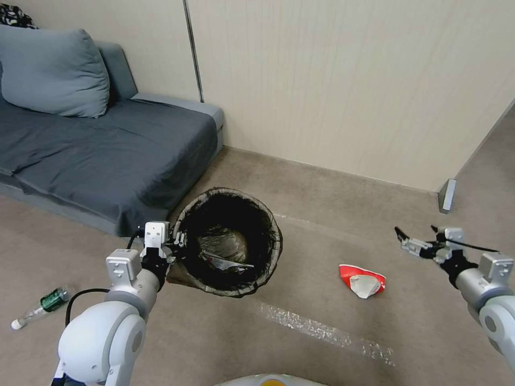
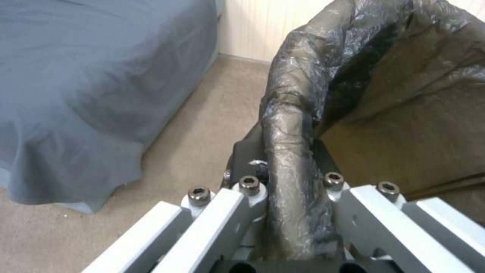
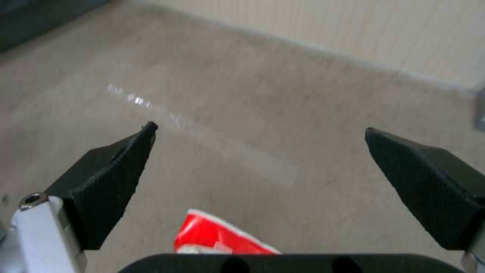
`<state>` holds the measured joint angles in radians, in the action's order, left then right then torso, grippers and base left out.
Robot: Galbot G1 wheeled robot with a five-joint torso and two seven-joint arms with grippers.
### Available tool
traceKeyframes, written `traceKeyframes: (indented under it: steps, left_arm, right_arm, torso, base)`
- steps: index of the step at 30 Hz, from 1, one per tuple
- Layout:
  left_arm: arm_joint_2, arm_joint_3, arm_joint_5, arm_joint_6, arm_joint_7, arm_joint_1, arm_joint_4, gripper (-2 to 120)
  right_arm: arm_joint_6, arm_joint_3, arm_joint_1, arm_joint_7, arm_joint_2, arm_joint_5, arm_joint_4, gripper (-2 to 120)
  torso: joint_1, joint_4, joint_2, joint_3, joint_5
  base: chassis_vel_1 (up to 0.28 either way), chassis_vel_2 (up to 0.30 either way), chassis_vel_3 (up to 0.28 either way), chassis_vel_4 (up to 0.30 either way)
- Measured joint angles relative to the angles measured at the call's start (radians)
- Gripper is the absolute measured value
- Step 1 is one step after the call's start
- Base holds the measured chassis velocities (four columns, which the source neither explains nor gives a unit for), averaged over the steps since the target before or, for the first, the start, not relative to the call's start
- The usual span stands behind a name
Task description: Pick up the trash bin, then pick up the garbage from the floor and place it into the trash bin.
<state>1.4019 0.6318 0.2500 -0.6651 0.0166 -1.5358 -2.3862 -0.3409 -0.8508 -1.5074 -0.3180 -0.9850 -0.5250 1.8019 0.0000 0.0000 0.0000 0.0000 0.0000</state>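
Note:
The trash bin (image 1: 228, 241), round with a dark bag liner over its rim, hangs tilted in front of the sofa, with some litter inside it. My left gripper (image 1: 177, 241) is shut on the bin's near-left rim; the left wrist view shows the lined rim (image 2: 293, 159) clamped between the fingers. A red-and-white crumpled wrapper (image 1: 362, 281) lies on the carpet to the right of the bin. My right gripper (image 1: 416, 233) is open in the air, above and to the right of the wrapper (image 3: 217, 237). A clear green-labelled bottle (image 1: 40, 307) lies on the floor at the left.
A grey sofa (image 1: 107, 145) with a cushion fills the left side. A beige wall (image 1: 348, 80) runs behind, with a small grey block (image 1: 446, 195) at its foot on the right. A strip of clear tape (image 1: 322, 329) shines on the carpet.

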Motion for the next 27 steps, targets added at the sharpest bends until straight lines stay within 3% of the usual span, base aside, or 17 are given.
traceKeyframes:
  steps: [14,27]
  left_arm:
    - [-0.005,0.001,0.007,0.002,0.0,-0.002,-0.006,3]
    - [0.002,-0.002,0.002,-0.002,-0.002,0.001,-0.012,3]
  right_arm:
    - [-0.006,0.154,0.176,-0.09,-0.048,0.142,-0.308,100]
    - [0.033,0.276,0.321,-0.111,-0.101,0.275,-0.49,100]
  torso:
    - [0.0,0.0,0.0,0.0,0.0]
    - [0.0,0.0,0.0,0.0,-0.0003]
  base:
    - [0.0,0.0,0.0,0.0]
    - [0.0,0.0,0.0,0.0]
